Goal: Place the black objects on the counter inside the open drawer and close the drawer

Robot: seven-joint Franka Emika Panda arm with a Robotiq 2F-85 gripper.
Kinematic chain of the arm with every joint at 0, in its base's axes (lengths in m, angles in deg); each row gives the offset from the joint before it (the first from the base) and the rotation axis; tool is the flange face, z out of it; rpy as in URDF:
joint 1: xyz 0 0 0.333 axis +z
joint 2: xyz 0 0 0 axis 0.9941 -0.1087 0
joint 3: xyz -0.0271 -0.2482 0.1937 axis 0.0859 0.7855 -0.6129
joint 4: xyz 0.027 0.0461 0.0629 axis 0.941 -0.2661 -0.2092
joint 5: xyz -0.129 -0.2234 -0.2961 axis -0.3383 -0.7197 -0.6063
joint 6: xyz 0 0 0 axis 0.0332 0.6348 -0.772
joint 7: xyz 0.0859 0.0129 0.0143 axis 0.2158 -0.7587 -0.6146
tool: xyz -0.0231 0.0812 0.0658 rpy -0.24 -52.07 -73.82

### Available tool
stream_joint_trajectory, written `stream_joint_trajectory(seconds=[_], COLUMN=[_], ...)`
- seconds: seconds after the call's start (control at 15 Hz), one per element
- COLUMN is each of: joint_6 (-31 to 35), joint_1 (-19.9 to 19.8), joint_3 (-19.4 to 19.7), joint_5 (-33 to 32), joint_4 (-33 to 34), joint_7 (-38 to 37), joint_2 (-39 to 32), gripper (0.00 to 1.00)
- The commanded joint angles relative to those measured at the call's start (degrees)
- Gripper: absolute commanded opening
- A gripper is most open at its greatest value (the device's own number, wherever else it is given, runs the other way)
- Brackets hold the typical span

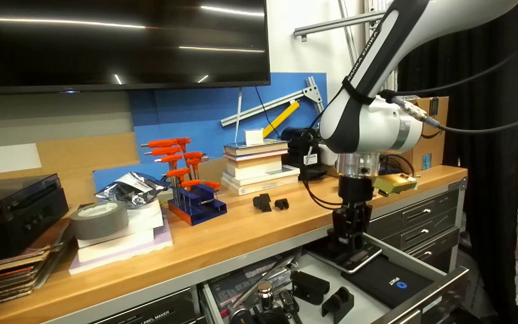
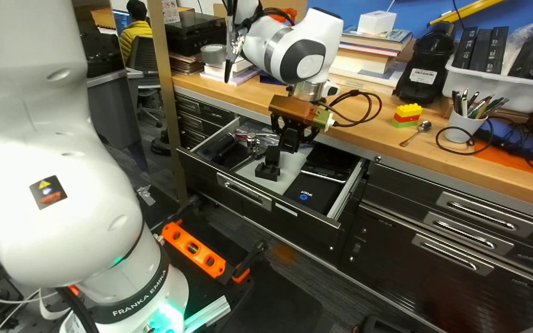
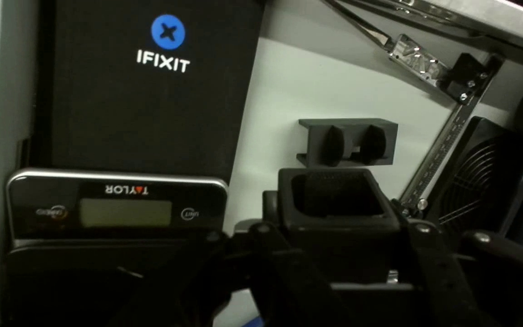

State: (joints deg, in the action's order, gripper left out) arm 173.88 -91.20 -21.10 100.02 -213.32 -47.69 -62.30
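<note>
My gripper [image 1: 350, 227] hangs over the open drawer [image 2: 252, 192], above its scale side. It is shut on a hollow black piece [image 3: 339, 225], whose dark opening faces the camera in the wrist view. Two black objects stay on the wooden counter [image 1: 223, 229]: a larger black piece [image 1: 262, 202] and a smaller black piece [image 1: 281, 204]. Inside the drawer lie a black piece with two upright tabs [image 3: 350, 141] and a blocky black piece [image 1: 310, 287] beside it. The wrist view does not show that blocky one; the held piece and fingers cover the area below the tabs.
The drawer also holds a scale [image 3: 120, 204], an IFIXIT box [image 3: 152, 100] and calipers [image 3: 434, 159]. On the counter stand a hex-key holder [image 1: 198, 204], a book stack [image 1: 259, 168], toy bricks [image 2: 406, 115], a spoon [image 2: 416, 133] and a pen cup [image 2: 464, 125].
</note>
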Motion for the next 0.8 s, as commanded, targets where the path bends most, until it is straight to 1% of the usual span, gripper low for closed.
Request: stream_joint_trajectory(seconds=[0.0, 0.2, 0.4, 0.53, 0.73], joint_6=[4.92, 9.21, 11.59, 15.25, 19.44], joint_1=[2.54, 3.46, 3.06, 3.10, 1.56], joint_3=[-0.19, -1.42, -3.55, -4.32, -6.07], joint_5=[0.98, 1.61, 4.06, 3.66, 3.94], joint_4=[-3.17, -3.55, -2.83, -2.83, -1.99], joint_7=[-1.21, 0.88, 3.35, 3.69, 5.87], joint_2=[0.34, -1.17, -3.25, -4.50, -6.93], gripper=[0.25, 0.25, 0.25, 0.25, 0.25])
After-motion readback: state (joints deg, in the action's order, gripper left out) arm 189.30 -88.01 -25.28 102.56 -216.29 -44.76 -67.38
